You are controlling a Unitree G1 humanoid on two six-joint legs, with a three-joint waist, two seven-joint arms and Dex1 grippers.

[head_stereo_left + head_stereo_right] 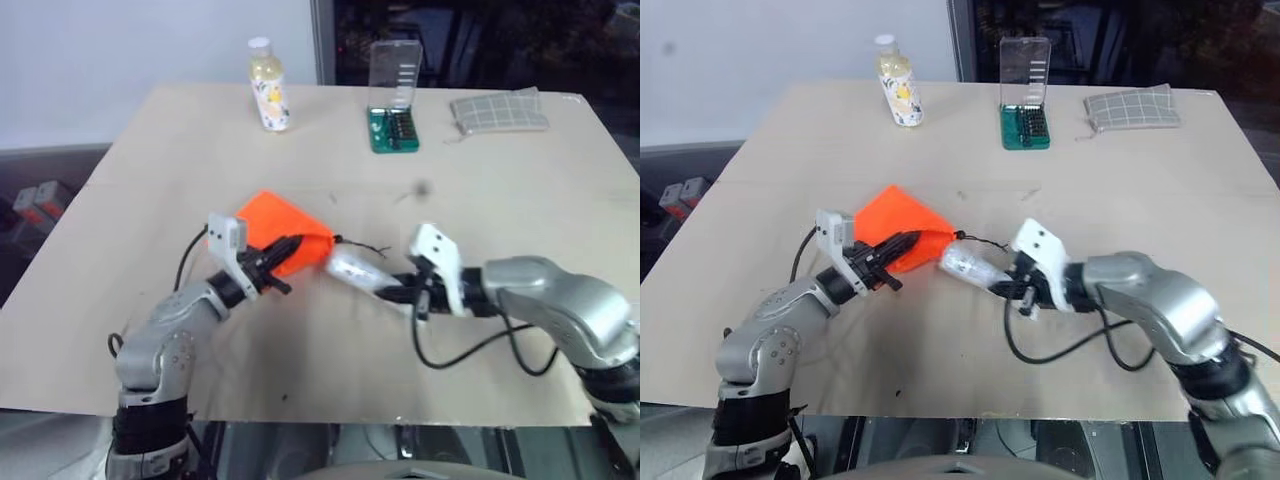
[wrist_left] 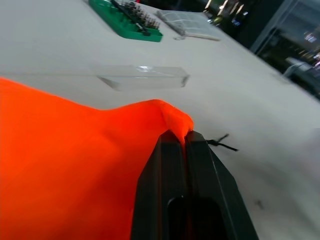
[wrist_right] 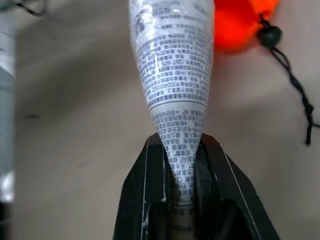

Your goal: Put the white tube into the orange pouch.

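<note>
On my left, the left gripper [image 1: 283, 256] is pinched tight on an edge of the orange pouch [image 1: 275, 235], lifting it off the table [image 1: 150, 190]. Just right of that, the white tube [image 1: 352, 270] points at the pouch mouth, its tip right beside it, flat end clamped in my right gripper [image 1: 395, 290]. The pouch cord [image 3: 295, 82] dangles beside the tube.

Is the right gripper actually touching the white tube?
Touching: right wrist view shows the right gripper with both fingers clamped on the white tube.
</note>
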